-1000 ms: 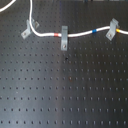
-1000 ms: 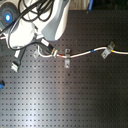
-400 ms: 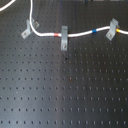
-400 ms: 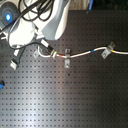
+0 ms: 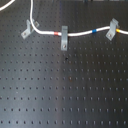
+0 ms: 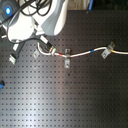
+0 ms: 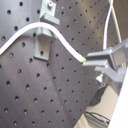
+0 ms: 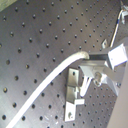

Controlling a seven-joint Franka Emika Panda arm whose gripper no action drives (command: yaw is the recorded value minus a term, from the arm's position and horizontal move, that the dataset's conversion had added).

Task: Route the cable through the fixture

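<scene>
The cable (image 5: 80, 34) lies across the far part of the black perforated board (image 5: 65, 90) in the first exterior view, and it passes three small grey clips. At the first exterior view's left it passes over the fixture (image 5: 26, 29), the slanted blue-grey clip with a forked top, then it passes the upright clip (image 5: 64, 38) in the middle, where a red band (image 5: 56, 33) sits just beside the clip. Further on it reaches the paler slanted clip (image 5: 112, 29) at the first exterior view's right, with a blue band and a yellow band near that clip. In the second exterior view the white robot arm (image 6: 35, 20) hangs over the fixture (image 6: 38, 50) and partly hides it. In the first wrist view the gripper (image 7: 100, 62) is closed on the cable (image 7: 60, 37), close beside the fixture (image 7: 42, 42), and the cable runs over the top of the fixture. The second wrist view shows the same grasp, with the fingers (image 8: 102, 57) pinching the white cord
</scene>
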